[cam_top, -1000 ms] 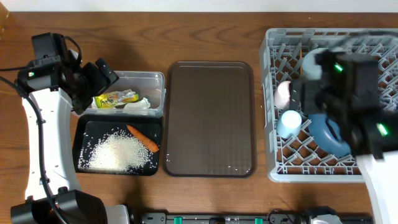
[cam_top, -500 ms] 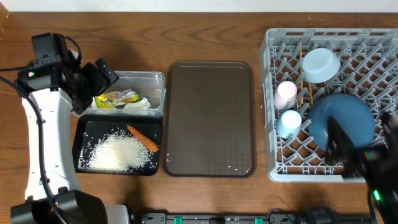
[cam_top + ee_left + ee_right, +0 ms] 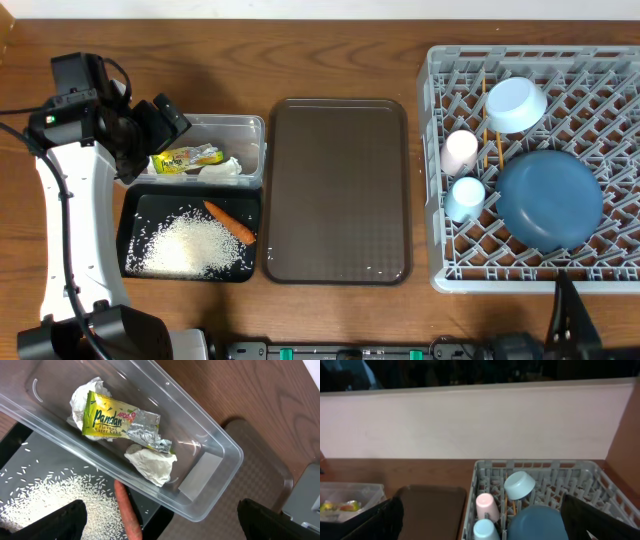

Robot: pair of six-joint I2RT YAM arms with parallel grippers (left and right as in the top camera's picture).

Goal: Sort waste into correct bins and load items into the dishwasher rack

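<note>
The left arm's white link runs up the left edge of the table (image 3: 340, 60), bends at its dark elbow and turns the wrist toward the right, so that the left gripper (image 3: 152, 138) hangs over the left end of the clear box (image 3: 255, 130). Its jaws are spread wide with nothing between them, and its wrist camera looks straight down into the box. In the box lie the yellow-green snack wrapper (image 3: 186, 157) and the crumpled white tissue (image 3: 222, 168), touching each other. Just below the box sits the black tray (image 3: 128, 215), which holds a loose heap of rice (image 3: 190, 245) and the orange carrot (image 3: 230, 222), lying at a slant toward its right end. The brown serving tray (image 3: 340, 190) lies between the bins and the grey dishwasher rack (image 3: 432, 150). In the rack, the dark-blue plate (image 3: 550, 200) rests at the lower right, the pale-blue bowl (image 3: 515, 103) is tilted above it, and the pink cup (image 3: 460, 152) and light-blue cup (image 3: 465, 197) stand mouth down at the left side, with the wooden chopsticks (image 3: 486, 125) beside them. Only a dark sliver of the right arm shows at the near edge, below the rack. The right gripper (image 3: 480, 510) is raised and aimed level across the table at the far wall, its fingers (image 3: 365, 522) set far apart and empty.
</note>
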